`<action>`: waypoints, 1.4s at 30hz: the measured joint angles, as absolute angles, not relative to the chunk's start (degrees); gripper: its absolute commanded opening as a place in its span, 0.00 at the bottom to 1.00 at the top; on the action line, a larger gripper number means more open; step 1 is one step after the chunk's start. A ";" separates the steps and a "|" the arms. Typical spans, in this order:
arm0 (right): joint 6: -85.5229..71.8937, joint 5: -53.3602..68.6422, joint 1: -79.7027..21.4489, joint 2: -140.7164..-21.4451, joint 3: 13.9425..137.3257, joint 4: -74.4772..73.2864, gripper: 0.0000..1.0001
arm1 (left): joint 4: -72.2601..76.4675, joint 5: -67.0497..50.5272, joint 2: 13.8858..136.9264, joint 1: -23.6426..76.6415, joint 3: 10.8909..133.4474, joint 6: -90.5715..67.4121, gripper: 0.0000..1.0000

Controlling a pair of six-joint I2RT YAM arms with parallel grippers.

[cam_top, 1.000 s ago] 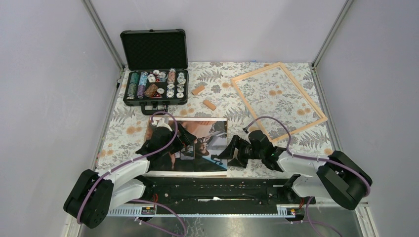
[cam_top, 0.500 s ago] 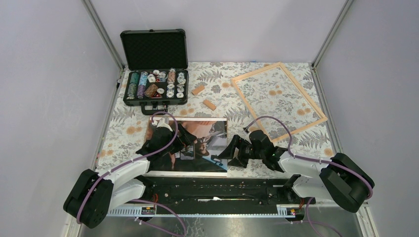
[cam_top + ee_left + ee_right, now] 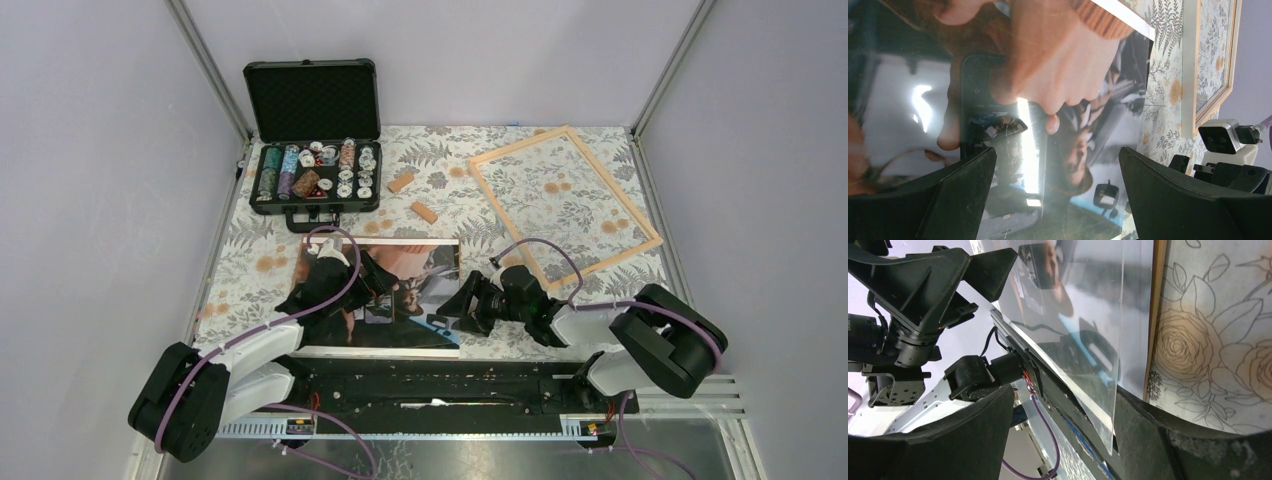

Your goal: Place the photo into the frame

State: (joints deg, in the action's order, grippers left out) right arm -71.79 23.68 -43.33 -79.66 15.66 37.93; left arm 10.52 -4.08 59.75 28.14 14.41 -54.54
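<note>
The photo (image 3: 405, 260), dark with tan and orange tones, lies face up at the near middle of the table. My left gripper (image 3: 372, 290) is open just above it, and the glossy print (image 3: 1048, 75) fills the gap between its fingers (image 3: 963, 200). My right gripper (image 3: 450, 312) is open at the photo's right edge. The photo's near right corner (image 3: 1108, 430) sits between its fingers, close to the right one (image 3: 1168, 440), and is not clamped. A thin tan edge (image 3: 1154, 315) shows beside the photo. The pale wooden frame (image 3: 615, 185) lies empty at the back right.
An open black case (image 3: 315, 100) with poker chips stands at the back left. Two small wooden blocks (image 3: 401, 183) (image 3: 424, 212) lie between the case and the frame. A black rail (image 3: 430, 378) runs along the near edge. Walls enclose the floral table.
My right gripper has slid a little to the left, closer onto the photo's right edge, and its arm has folded in. The left gripper and the photo have not moved.
</note>
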 measured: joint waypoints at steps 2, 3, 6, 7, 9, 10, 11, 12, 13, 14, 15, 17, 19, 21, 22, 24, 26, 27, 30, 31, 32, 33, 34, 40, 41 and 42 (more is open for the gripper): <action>-71.81 23.38 -43.33 -80.97 15.70 39.77 0.74 | 10.52 -4.08 59.75 28.16 14.41 -54.52 0.99; -71.66 23.27 -43.33 -81.73 15.81 40.29 0.74 | 10.52 -4.05 59.75 28.18 14.41 -54.52 0.99; -70.22 23.16 -43.13 -85.14 16.93 41.67 0.75 | 10.52 -4.05 59.75 28.21 14.41 -54.50 0.99; -69.82 23.33 -42.92 -86.15 17.26 42.35 0.75 | 10.52 -4.05 59.75 28.25 14.41 -54.50 0.99; -68.36 23.97 -42.24 -88.53 18.39 44.99 0.75 | 10.52 -4.08 59.75 28.25 14.41 -54.46 0.99; -67.70 24.34 -41.80 -89.69 18.83 46.28 0.75 | 10.52 -4.08 59.70 28.25 14.41 -54.41 0.99; -67.09 24.95 -41.21 -91.07 19.14 48.05 0.74 | 10.50 -4.08 59.61 28.25 14.41 -54.39 0.99; -66.74 25.52 -40.66 -92.07 19.27 49.52 0.73 | 10.44 -4.08 59.46 28.27 14.41 -54.28 0.99; -66.39 26.09 -40.18 -92.95 19.35 50.81 0.71 | 10.33 -4.08 59.24 28.32 14.39 -54.17 0.99; -66.00 26.61 -39.75 -93.86 19.46 52.10 0.69 | 10.07 -4.08 58.87 28.40 14.31 -53.98 0.99; -65.73 27.05 -39.44 -94.74 19.66 53.04 0.66 | 9.93 -4.10 58.46 28.45 14.09 -53.80 0.99; -65.30 27.97 -38.98 -96.57 20.38 54.37 0.59 | 9.67 -4.12 57.65 28.47 13.74 -53.45 0.99; -64.97 28.58 -38.76 -98.52 21.23 55.55 0.52 | 9.15 -4.16 56.66 28.47 13.50 -52.88 0.99; -64.88 29.52 -38.57 -100.75 22.15 56.99 0.46 | 8.54 -4.36 55.83 28.47 13.45 -52.29 0.99; -64.95 29.95 -38.50 -102.00 22.65 57.82 0.41 | 8.27 -4.54 55.42 28.47 13.45 -51.99 0.99; -65.10 31.07 -38.35 -104.05 23.53 59.42 0.33 | 7.81 -4.91 54.41 28.49 13.45 -51.31 0.99; -65.67 32.23 -38.09 -105.67 24.14 61.28 0.24 | 7.35 -5.45 53.54 28.49 13.45 -50.65 0.99; -66.08 32.80 -37.85 -106.21 24.21 62.46 0.19 | 7.14 -5.85 53.01 28.49 13.45 -50.30 0.99; -67.44 34.89 -36.62 -106.91 24.21 65.36 0.04 | 6.90 -7.16 51.09 28.56 13.45 -49.36 0.99; -67.68 35.57 -36.14 -106.91 24.21 66.13 0.00 | 6.83 -7.73 50.13 28.58 13.50 -49.21 0.99; -67.94 36.21 -35.59 -106.87 24.18 66.76 0.00 | 6.70 -8.36 49.01 28.58 13.56 -49.01 0.99; -67.99 36.80 -35.03 -106.65 24.08 66.92 0.00 | 6.31 -8.91 47.94 28.58 13.78 -48.84 0.99; -67.90 37.21 -34.61 -106.19 23.81 66.83 0.00 | 5.89 -9.30 47.03 28.58 14.11 -48.62 0.99; -63.26 38.02 -32.95 -92.90 21.12 54.81 0.00 | 2.48 -10.09 42.63 28.60 18.28 -46.92 0.99; -61.84 37.87 -32.86 -89.23 21.12 51.03 0.00 | 2.07 -10.07 42.26 28.60 19.09 -46.57 0.99; -60.42 37.60 -32.80 -85.62 21.12 47.64 0.00 | 1.54 -10.02 42.00 28.60 19.92 -46.26 0.99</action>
